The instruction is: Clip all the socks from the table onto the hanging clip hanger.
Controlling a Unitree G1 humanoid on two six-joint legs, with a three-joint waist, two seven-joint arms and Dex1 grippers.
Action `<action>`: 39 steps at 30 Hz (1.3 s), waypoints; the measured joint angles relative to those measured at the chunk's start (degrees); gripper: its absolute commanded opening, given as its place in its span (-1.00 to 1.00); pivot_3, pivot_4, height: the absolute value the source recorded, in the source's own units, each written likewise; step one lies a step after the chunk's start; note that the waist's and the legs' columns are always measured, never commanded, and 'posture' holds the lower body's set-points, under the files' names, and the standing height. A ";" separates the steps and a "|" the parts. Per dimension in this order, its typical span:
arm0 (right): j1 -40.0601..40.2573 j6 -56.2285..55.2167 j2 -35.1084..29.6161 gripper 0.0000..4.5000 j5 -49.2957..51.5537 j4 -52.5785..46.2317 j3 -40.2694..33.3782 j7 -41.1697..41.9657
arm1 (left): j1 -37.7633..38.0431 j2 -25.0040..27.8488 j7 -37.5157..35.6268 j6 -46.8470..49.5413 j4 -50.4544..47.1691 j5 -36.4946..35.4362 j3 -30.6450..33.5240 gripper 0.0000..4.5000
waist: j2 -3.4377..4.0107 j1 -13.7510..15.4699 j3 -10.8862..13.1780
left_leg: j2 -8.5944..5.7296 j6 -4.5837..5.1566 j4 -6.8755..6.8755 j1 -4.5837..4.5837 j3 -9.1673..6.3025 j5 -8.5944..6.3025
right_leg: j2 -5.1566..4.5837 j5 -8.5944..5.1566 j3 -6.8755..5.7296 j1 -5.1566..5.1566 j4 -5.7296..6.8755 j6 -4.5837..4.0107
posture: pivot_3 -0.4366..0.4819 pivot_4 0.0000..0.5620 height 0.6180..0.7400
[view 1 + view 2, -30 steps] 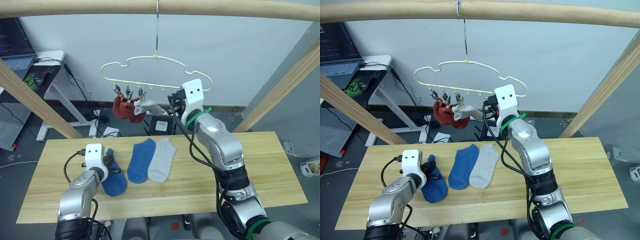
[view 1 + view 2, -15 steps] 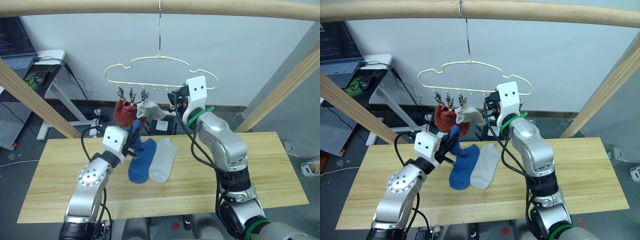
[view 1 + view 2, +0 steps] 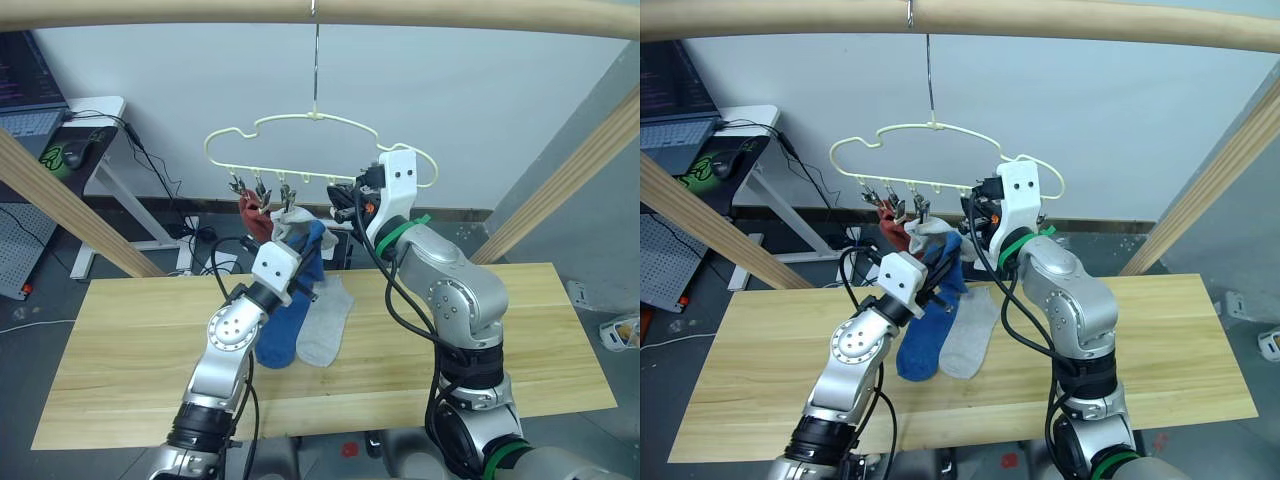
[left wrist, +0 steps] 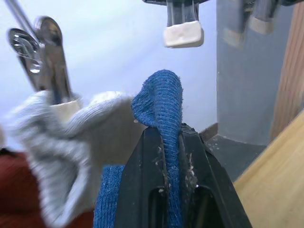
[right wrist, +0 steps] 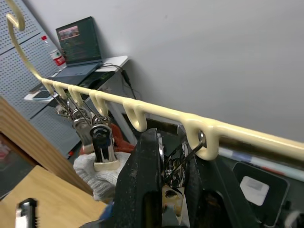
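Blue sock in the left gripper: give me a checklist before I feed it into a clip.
1. Left gripper shut on the blue sock, cuff standing above the fingertips: ok.
2. Right gripper closed on a clip of the clip hanger: ok.
3. That clip's mouth open enough for the cuff: cannot tell.
4. Sock cuff inside the clip: not ok, not yet there.
5. Grey sock hanging beside the cuff, may snag: cannot tell.
6. Table cleared of socks: not ok, another blue sock and a grey one lie there.
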 measured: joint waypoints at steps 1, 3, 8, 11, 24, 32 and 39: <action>0.00 0.21 0.12 -0.89 0.32 -0.04 0.00 -0.05 | -0.63 -0.73 0.32 -0.38 0.88 0.15 -0.31 -1.00 | 0.00 0.00 0.00 | 0.00 0.00 0.01 -0.04 0.00 0.00 | -0.01 0.00 0.00 -0.03 0.00 0.00 | -0.44 -0.05 1.00; 0.01 0.59 0.25 -0.89 0.90 -0.15 0.01 -0.17 | -1.51 -1.74 0.42 -1.35 2.18 0.38 -0.91 -1.00 | 0.00 -0.04 0.00 | 0.00 0.01 0.01 -0.06 0.01 0.00 | -0.01 0.00 0.00 -0.05 0.01 0.01 | -0.45 -0.05 1.00; 0.12 0.83 0.24 -0.89 1.60 -0.51 0.08 -0.59 | -2.31 -3.26 -0.08 -2.04 3.34 -0.30 -1.53 -1.00 | 0.00 -0.24 0.00 | -0.01 0.01 0.02 -0.06 -0.01 0.00 | 0.00 0.00 -0.02 -0.06 0.03 0.01 | -0.46 -0.06 1.00; 0.14 0.67 -0.12 -0.89 1.64 -0.51 0.36 -0.88 | -2.54 -3.56 -0.89 -2.21 3.34 -1.19 -1.49 -1.00 | 0.00 -0.45 0.00 | -0.02 0.01 0.03 -0.06 -0.01 0.00 | 0.01 0.00 -0.02 -0.06 0.05 0.01 | -0.46 -0.06 1.00; 0.60 -4.22 -4.44 -0.89 -0.48 -0.45 3.32 -0.11 | -1.37 -3.39 -2.50 -2.21 3.20 -3.65 -0.40 -1.00 | 0.00 -1.35 0.00 | -0.03 0.01 0.05 -0.06 -0.01 0.00 | 0.03 0.01 -0.02 -0.06 0.08 0.01 | -0.45 -0.07 1.00; 1.02 -4.23 -4.31 -0.89 -0.32 -0.45 3.62 0.30 | -1.38 -4.17 -3.40 -2.20 2.66 -4.35 -0.85 -1.00 | 0.00 -1.33 0.00 | -0.03 0.01 0.07 -0.06 -0.01 0.00 | 0.03 0.01 -0.01 -0.05 0.09 0.01 | -0.44 -0.09 1.00; 1.25 -4.23 -4.39 -0.89 -0.30 -0.45 3.93 0.53 | -1.43 -5.05 -3.32 -1.87 2.05 -5.04 -0.82 -1.00 | 0.00 -1.32 0.00 | -0.04 0.01 0.10 -0.06 -0.01 0.00 | 0.04 0.01 -0.02 -0.05 0.12 0.01 | -0.44 -0.09 1.00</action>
